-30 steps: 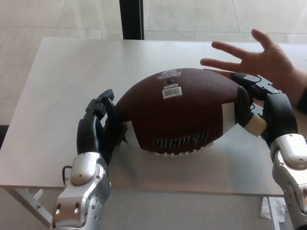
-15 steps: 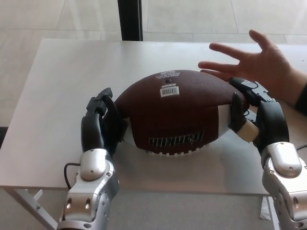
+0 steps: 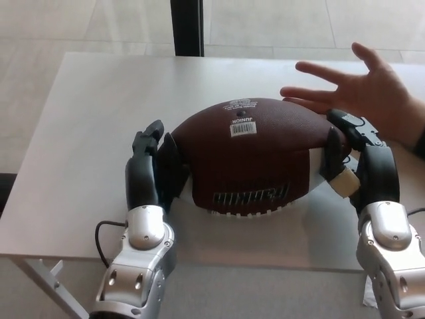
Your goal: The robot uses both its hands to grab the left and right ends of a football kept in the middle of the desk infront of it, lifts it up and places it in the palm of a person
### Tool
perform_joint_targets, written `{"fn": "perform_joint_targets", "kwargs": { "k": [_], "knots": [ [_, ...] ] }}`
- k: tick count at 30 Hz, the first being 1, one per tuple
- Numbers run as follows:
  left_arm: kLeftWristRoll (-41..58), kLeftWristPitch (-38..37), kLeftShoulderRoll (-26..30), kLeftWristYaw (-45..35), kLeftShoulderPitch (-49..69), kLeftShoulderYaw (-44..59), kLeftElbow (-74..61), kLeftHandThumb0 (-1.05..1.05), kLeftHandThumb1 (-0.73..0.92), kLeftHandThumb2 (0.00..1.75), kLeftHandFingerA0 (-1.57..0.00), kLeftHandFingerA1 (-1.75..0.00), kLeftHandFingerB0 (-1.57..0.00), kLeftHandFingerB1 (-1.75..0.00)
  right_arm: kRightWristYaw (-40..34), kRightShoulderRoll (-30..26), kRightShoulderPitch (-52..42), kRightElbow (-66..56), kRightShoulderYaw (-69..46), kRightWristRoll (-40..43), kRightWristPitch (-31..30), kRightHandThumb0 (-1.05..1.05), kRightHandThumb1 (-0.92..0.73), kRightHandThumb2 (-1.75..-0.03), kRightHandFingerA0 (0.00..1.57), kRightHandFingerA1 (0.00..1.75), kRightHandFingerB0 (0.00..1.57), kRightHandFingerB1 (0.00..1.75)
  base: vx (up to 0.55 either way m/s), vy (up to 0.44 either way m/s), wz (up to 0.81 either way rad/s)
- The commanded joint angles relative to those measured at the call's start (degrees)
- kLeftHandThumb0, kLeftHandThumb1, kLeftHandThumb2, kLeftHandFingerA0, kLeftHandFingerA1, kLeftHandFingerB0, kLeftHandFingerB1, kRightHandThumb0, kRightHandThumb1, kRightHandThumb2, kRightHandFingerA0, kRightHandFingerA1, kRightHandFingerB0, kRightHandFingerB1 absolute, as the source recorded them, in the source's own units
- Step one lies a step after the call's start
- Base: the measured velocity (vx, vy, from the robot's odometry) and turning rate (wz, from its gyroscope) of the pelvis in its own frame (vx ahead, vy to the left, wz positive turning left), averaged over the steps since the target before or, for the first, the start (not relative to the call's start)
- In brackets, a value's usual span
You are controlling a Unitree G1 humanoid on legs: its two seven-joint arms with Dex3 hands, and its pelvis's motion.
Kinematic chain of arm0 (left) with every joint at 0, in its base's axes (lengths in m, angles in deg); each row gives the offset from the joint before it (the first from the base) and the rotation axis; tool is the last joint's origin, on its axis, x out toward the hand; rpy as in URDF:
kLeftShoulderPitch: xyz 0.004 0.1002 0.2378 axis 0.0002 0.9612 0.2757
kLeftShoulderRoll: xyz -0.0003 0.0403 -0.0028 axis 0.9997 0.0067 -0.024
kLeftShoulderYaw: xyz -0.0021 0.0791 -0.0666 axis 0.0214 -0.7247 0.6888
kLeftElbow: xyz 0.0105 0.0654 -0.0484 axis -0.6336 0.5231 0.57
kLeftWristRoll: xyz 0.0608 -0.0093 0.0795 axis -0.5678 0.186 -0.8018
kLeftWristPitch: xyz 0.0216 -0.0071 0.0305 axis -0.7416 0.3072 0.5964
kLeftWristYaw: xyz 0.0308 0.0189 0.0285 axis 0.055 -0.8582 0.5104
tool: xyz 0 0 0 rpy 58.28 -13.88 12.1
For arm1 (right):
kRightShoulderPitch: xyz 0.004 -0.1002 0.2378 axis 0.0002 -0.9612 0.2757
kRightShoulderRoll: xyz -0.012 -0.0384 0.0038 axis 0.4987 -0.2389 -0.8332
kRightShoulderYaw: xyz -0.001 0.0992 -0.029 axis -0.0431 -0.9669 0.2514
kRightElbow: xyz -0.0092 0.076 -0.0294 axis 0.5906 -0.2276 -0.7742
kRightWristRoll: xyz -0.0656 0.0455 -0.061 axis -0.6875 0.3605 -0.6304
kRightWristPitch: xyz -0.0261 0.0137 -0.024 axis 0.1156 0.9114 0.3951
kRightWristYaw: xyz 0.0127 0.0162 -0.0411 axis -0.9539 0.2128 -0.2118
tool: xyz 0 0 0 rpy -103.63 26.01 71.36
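A brown football [image 3: 255, 156] with white stripes and a barcode sticker lies lengthwise in the middle of the white desk [image 3: 86, 113]. My left hand [image 3: 154, 173] presses against the ball's left end, fingers curled round it. My right hand [image 3: 358, 163] clamps the right end, thumb on the white stripe. A person's open hand [image 3: 365, 90] hovers palm up just beyond the ball's far right end, fingers spread toward the left. I cannot tell whether the ball's underside touches the desk.
A black post [image 3: 187, 26] stands behind the desk's far edge. A black cable [image 3: 101, 229] loops by my left wrist near the desk's front edge [image 3: 219, 259]. Pale floor tiles surround the desk.
My left hand has stayed against the ball's left end. The ball, my right hand and the person's hand have stayed about where they were.
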Motion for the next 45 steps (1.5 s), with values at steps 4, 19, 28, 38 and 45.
{"fn": "perform_joint_targets", "kwargs": {
  "k": [4,19,28,38,45],
  "knots": [
    [1.3,5.9,-9.7,-9.4,2.1,-9.4,7.7,-0.60,0.92,0.77,-0.30,-0.66,-0.10,-0.35,8.2,7.3,1.3,2.9,9.4,1.1,-5.6,-0.84,-0.85,-0.66,0.75,0.75,0.57,0.52,0.00,0.000,0.00],
    [22.2,-1.2,-22.3,-6.8,-2.3,6.0,3.7,-0.65,0.92,0.82,-0.27,-0.68,-0.10,-0.28,8.0,8.8,6.2,-0.1,5.8,5.5,-8.6,-0.87,-0.81,-0.65,0.80,0.68,0.63,0.51,0.00,0.000,0.00],
    [26.1,0.1,-20.3,-6.4,-11.6,9.7,5.0,-0.63,0.84,1.13,-0.26,-0.68,-0.04,-0.36,7.0,8.3,13.2,-2.6,3.8,6.2,-12.8,-0.78,-0.83,-0.65,0.72,0.67,0.60,0.49,0.00,0.000,0.00],
    [26.3,3.1,-15.2,-9.4,-19.3,14.3,8.0,-0.64,0.92,0.70,-0.37,-0.73,-0.24,-0.40,5.4,9.7,18.8,-5.8,0.5,8.6,-19.3,-0.67,-0.81,-0.64,0.67,0.66,0.53,0.48,0.00,0.000,0.00],
    [27.1,4.0,-13.2,-10.6,-20.6,15.1,8.5,-0.62,0.89,0.66,-0.46,-0.62,-0.29,-0.39,5.6,10.2,19.8,-6.8,-0.5,8.2,-20.4,-0.70,-0.81,-0.64,0.63,0.66,0.53,0.50,0.00,0.000,0.00]
  ]
}}
